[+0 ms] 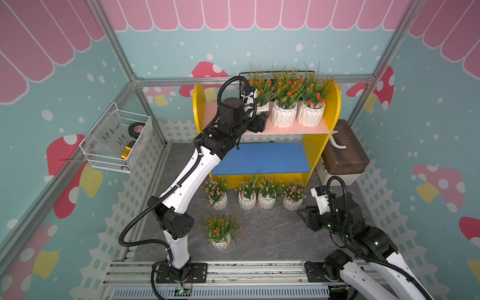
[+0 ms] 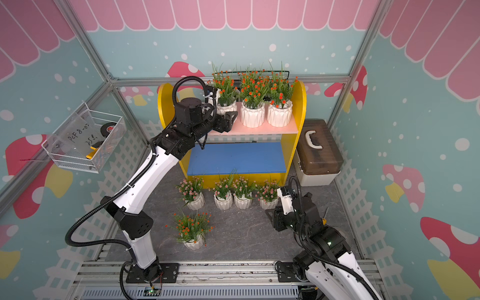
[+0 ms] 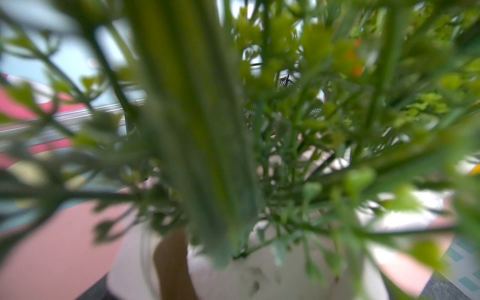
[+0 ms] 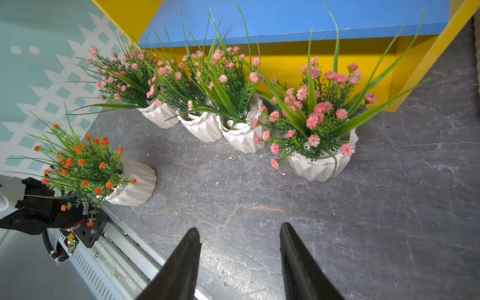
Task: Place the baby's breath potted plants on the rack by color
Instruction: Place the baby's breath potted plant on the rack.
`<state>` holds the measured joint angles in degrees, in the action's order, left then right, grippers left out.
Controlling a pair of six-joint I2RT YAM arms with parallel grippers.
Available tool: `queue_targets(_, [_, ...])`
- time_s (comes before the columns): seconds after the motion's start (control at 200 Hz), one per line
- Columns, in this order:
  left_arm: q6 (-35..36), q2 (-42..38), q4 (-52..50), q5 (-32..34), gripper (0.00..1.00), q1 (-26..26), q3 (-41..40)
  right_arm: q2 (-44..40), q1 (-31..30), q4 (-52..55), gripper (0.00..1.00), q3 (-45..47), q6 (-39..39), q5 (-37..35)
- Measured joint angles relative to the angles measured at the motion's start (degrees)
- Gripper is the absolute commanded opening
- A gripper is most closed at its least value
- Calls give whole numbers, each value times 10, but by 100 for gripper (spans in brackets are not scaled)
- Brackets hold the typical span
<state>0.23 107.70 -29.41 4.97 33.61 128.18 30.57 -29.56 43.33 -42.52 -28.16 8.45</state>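
Three orange-flowered pots (image 1: 284,115) seemingly upright on rack's (image 1: 315,152) pink board (image 1: 298,129), four pink-flowered pots (image 1: 266,201) and one orange pot (image 1: 221,242) in front

1. Grey veined stone-look tabletop (image 1: 272,233): bears the yellow-sided two-tier rack (image 1: 315,150), four white ribbed pots with pink flowers (image 1: 266,201) in a row, and one orange-flowered pot (image 1: 221,244).
2. The rack's pink upper board (image 1: 291,128): three white ribbed orange-flowered pots (image 1: 284,117) side by side.

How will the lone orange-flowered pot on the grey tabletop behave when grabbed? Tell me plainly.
The orange-flowered pot looks hard and ribbed: probably stiff, fairly easy to grip. Its sprigs spread wider than the pot and will likely bend aside. Pushed high, it may tip; pushed low, it may slide on the grey tabletop.
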Motion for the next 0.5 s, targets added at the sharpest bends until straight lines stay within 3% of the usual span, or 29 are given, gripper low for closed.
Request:
queue_targets(0.295, [0, 10, -1, 0, 70, -3, 0, 0, 0, 0, 49, 0, 0, 0])
queue_targets(0.5, [0, 10, 3, 0, 89, -3, -2, 0, 0, 0, 49, 0, 0, 0])
